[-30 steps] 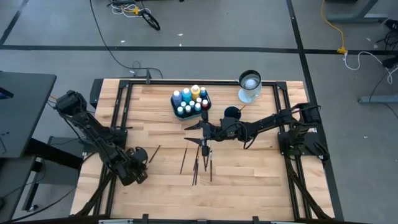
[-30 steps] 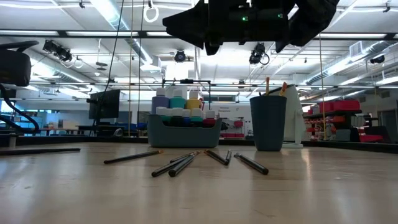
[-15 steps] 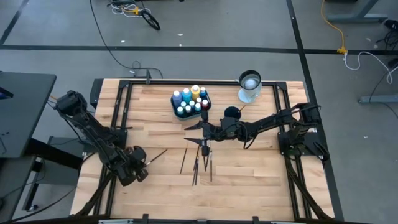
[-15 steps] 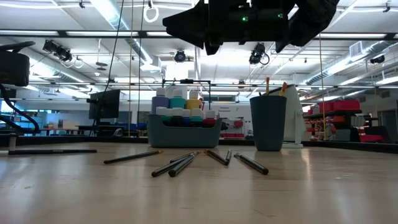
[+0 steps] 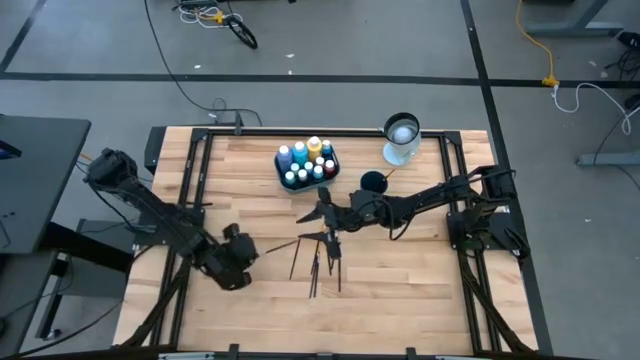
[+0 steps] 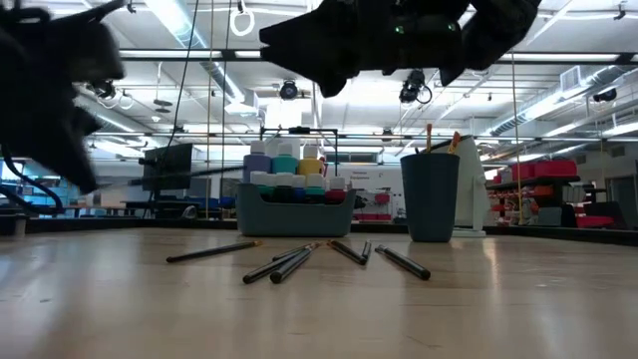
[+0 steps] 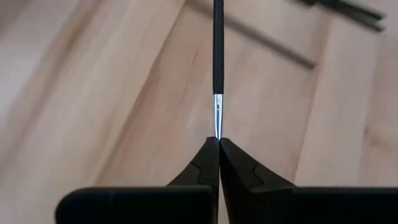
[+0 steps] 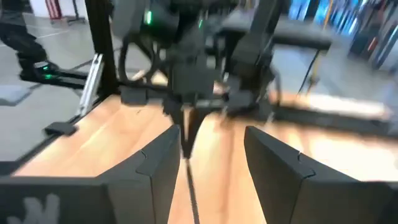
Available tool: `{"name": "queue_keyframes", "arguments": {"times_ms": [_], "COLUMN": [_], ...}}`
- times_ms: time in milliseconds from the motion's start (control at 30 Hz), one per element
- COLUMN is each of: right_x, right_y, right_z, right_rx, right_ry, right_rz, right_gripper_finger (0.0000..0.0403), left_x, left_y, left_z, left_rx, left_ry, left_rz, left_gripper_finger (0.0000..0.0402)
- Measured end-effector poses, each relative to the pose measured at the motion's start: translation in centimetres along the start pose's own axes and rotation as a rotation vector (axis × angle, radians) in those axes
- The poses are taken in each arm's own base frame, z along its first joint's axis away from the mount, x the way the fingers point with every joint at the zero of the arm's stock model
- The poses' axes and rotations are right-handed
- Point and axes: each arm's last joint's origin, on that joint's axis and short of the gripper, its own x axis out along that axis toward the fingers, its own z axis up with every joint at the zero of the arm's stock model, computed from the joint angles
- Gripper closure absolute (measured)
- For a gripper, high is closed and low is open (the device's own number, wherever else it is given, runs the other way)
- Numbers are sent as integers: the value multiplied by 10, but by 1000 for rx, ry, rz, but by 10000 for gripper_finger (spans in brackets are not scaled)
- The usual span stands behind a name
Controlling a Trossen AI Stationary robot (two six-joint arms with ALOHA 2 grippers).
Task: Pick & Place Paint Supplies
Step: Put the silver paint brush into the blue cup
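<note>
Since a second ago, left gripper (image 5: 243, 253) shifted nearer the teal tray (image 5: 307, 168), jaws pinching a brush (image 7: 217, 56) by its ferrule, shown by left wrist view. Right gripper (image 5: 322, 212) jaws part open, below the tray.

No lettering, label, brand or number is legible anywhere on the table.
</note>
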Motion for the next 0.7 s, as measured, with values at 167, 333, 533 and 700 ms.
{"name": "queue_keyframes", "arguments": {"times_ms": [167, 333, 533, 700], "right_x": [12, 16, 15, 12], "right_y": [-2, -7, -20, -34], "right_z": [7, 25, 37, 36], "right_rx": [89, 206, 377, 558], "right_ry": [244, 474, 524, 521], "right_rz": [20, 9, 5, -4], "right_gripper_finger": [229, 232, 232, 232], "left_x": [3, 3, -1, -7], "left_y": [-1, 4, 10, 14], "left_z": [35, 69, 101, 122], "left_rx": [224, 370, 631, 829], "left_ry": [-54, -120, -174, -216], "left_rz": [-37, -17, 33, 86], "left_gripper_finger": [397, 398, 398, 400]}}
